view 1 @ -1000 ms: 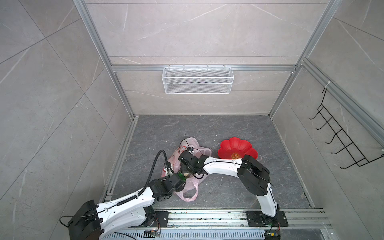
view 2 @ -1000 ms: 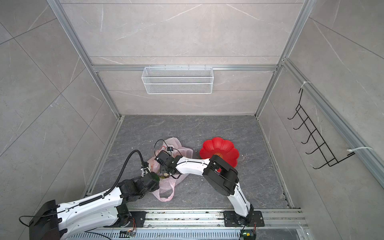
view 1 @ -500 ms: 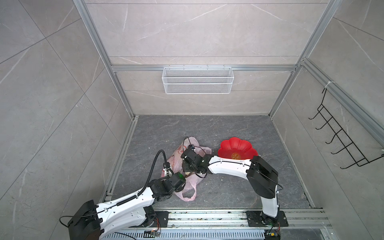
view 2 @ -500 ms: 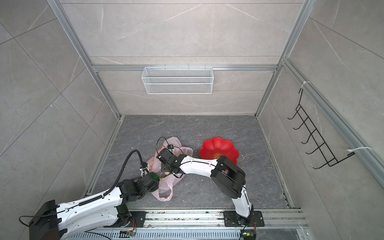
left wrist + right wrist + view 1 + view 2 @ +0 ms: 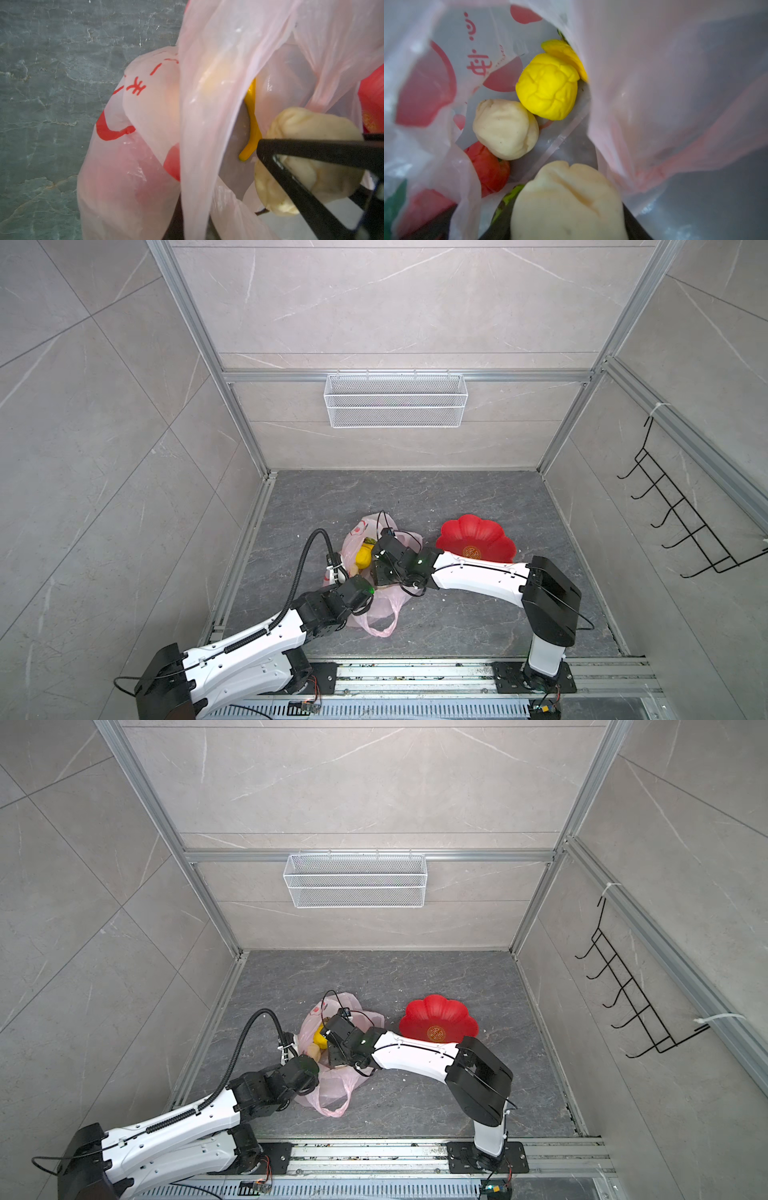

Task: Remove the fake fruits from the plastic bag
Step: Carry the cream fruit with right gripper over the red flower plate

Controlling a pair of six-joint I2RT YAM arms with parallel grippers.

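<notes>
The pale-pink plastic bag [image 5: 376,608] [image 5: 332,1088] lies on the floor, its mouth held up. My left gripper [image 5: 338,572] [image 5: 193,228] is shut on a strip of the bag's edge [image 5: 207,124]. Reaching into the bag's mouth, my right gripper [image 5: 378,570] [image 5: 332,1052] [image 5: 566,228] is shut on a pale beige lump [image 5: 566,203] [image 5: 307,133]. Deeper in the bag lie a yellow lumpy fruit [image 5: 548,87] [image 5: 363,556], a second beige lump [image 5: 505,128], a red apple [image 5: 490,168] and part of a banana [image 5: 566,56] [image 5: 252,124].
A red flower-shaped dish [image 5: 478,537] [image 5: 436,1019] sits on the grey floor just right of the bag, partly behind my right forearm. A white wire basket [image 5: 395,400] hangs on the back wall, black hooks [image 5: 681,522] on the right wall.
My right arm's elbow has swung to the right and its gripper has shifted slightly right at the bag's mouth. The left arm has stayed put on the bag.
</notes>
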